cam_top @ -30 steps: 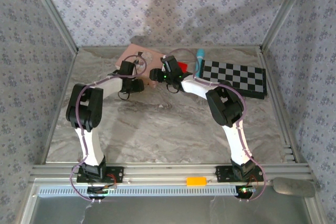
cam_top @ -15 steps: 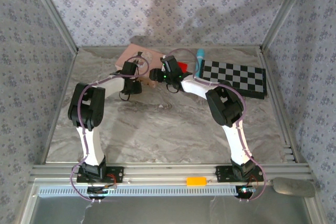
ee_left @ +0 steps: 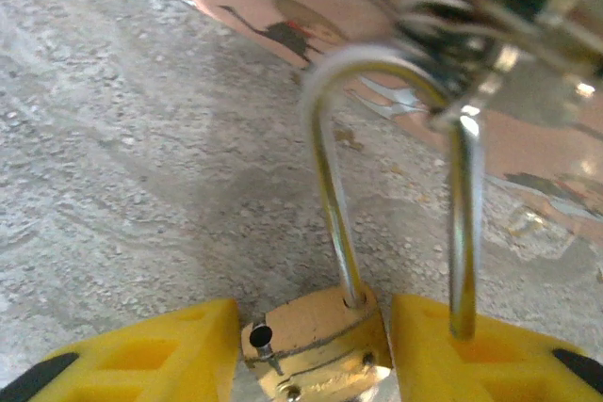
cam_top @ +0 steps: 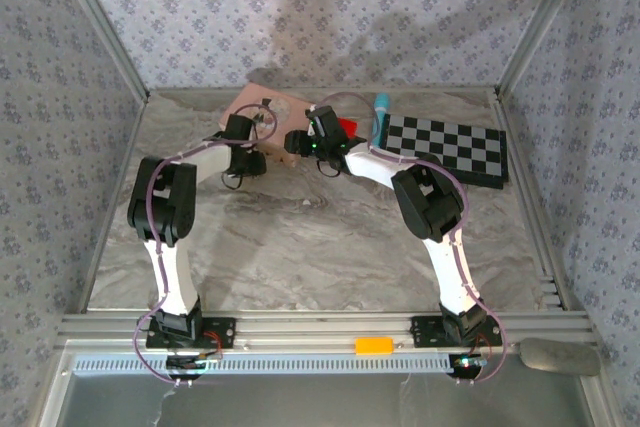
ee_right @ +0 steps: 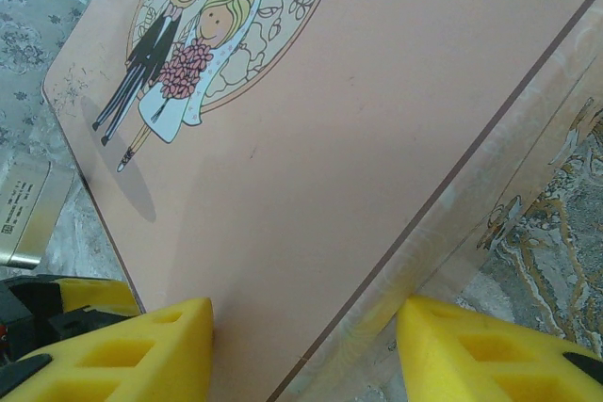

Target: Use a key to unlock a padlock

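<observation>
The brass padlock (ee_left: pixel 320 329) sits between the yellow fingers (ee_left: pixel 141 350) of my left gripper (ee_left: pixel 313 322), which is shut on its body. Its silvery shackle (ee_left: pixel 332 176) stands open: one leg stays in the body, the other ends free over one finger, away from the empty hole. The shackle's loop hooks through a metal fitting (ee_left: pixel 471 40) on the pink box (ee_right: pixel 358 110). No key can be made out. My right gripper (ee_right: pixel 306 327) is open, its fingers astride the pink box's near edge. From above, the left gripper (cam_top: pixel 256 143) and right gripper (cam_top: pixel 295 145) meet at the box (cam_top: pixel 285 102).
A checkerboard (cam_top: pixel 445 147) lies at the back right, with a red block (cam_top: pixel 347 125) and a teal object (cam_top: pixel 381 104) beside it. Patterned walls and metal posts close in the marble table (cam_top: pixel 320 237); its front half lies bare.
The left arm's wrist has shifted slightly toward the back left by the box. The right arm has not moved.
</observation>
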